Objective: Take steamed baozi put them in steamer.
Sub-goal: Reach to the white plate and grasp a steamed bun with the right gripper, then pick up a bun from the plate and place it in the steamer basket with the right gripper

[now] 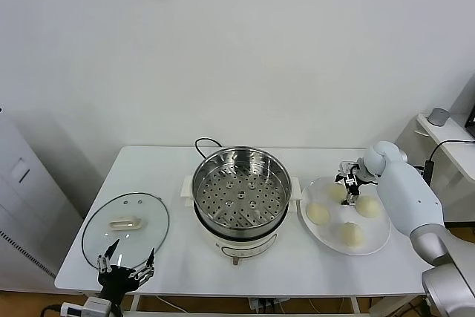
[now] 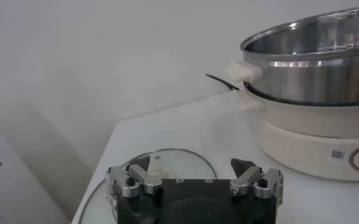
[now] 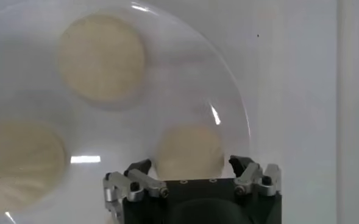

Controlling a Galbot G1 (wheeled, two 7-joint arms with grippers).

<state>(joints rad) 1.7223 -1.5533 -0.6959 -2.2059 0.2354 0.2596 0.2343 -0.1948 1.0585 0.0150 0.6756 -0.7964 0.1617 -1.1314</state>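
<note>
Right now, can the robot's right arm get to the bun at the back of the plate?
Probably yes. The right tool hangs right over the back bun on the plate, with its fingers on either side of that bun. Nothing sits between them, and the other buns lie apart.

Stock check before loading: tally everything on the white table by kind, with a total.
Baozi: 4, on the plate, and one partly behind the right gripper
Plate: 1
Steamer: 1
Glass lid: 1
Total: 7
</note>
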